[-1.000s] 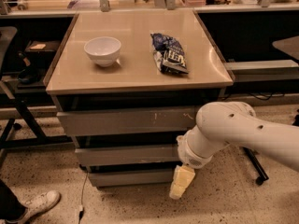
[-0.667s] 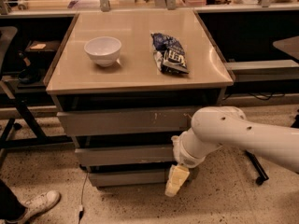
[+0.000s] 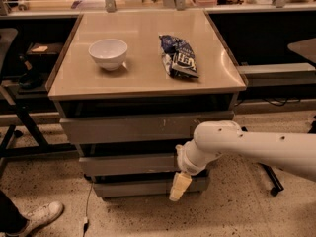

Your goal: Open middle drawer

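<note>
One stiff, handleless middle drawer (image 3: 128,165), probably slick-faced: best hooked at top lip; gripper (image 3: 178,186) just below its right end, fingers wide open.

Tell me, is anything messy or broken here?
Nothing is spilled or broken. The top drawer front has small pale scratches. The chip bag lies crumpled beside the upright bowl. The pincer hangs low, below the middle drawer.

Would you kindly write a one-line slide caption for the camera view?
Gripper low before the drawer cabinet, just below the middle drawer's right end; white bowl and snack bag on top.
</note>
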`<state>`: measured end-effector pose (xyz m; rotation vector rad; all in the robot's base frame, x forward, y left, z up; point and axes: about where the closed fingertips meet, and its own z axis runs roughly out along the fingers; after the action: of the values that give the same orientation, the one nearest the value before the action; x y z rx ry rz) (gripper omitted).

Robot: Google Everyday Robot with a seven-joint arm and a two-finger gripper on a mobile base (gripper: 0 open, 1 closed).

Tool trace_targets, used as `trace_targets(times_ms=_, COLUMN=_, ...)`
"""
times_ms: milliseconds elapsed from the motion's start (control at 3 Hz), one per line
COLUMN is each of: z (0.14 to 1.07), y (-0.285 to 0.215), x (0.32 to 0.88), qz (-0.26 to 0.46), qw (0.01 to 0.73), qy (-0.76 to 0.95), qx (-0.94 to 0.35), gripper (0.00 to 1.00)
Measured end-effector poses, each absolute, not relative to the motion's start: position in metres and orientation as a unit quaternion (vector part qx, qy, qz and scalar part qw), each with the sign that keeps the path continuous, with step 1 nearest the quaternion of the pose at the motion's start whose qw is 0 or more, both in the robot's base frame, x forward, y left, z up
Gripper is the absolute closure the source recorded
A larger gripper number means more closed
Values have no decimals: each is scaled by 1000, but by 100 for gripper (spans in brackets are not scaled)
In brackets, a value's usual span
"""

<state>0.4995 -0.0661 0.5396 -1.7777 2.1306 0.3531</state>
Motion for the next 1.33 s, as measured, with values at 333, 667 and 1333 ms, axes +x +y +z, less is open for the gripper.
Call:
trace_targets(times_ms=333, z=511, y=-66, x=511, qz=130, qw=154, qy=760, qx=-618, gripper=0)
trace_targets(times_ms=667, z=508, y=-66, x=510, qz=131, qw=153, qy=760, qx=-618, gripper=0)
trace_targets(times_ms=1333, z=456, y=-54, x=532, qz=127, qw=154, qy=755, qx=-624, gripper=0)
